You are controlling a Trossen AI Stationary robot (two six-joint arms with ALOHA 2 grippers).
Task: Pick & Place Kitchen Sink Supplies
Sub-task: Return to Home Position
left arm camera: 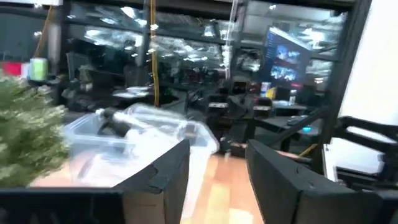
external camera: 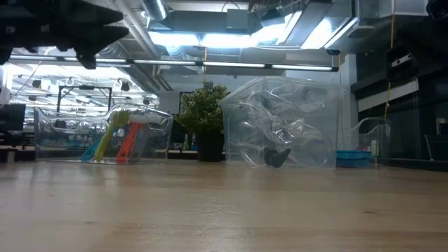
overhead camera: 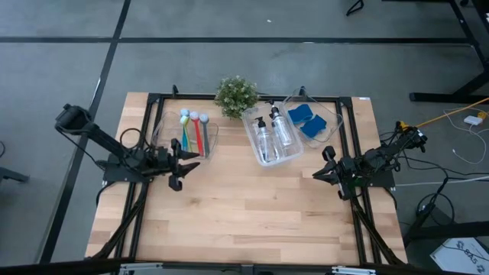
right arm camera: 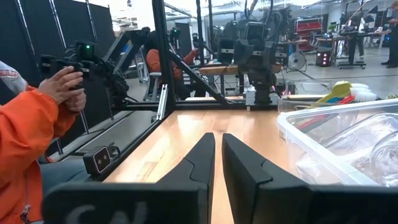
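Note:
Thin dish brushes [overhead camera: 194, 131] in red, blue and yellow-green lie in the left clear bin [overhead camera: 212, 130]; the low view shows them leaning inside it [external camera: 115, 140]. Two clear pump bottles [overhead camera: 272, 131] lie in the middle bin [overhead camera: 250, 137]. Blue sponges [overhead camera: 307, 119] sit in the right bin [overhead camera: 336, 116]. My left gripper [overhead camera: 187, 166] hangs open just near of the brush bin, with nothing between its fingers [left arm camera: 217, 177]. My right gripper [overhead camera: 319, 174] is shut and empty [right arm camera: 218, 163], near the table's right edge, near of the sponge bin.
A small green potted plant [overhead camera: 235, 95] stands at the far edge between the brush bin and the bottle bin. A black frame [overhead camera: 244, 98] borders the table. A person in an orange sleeve [right arm camera: 28, 137] is beside the table. Bare wood [overhead camera: 252, 206] fills the near half.

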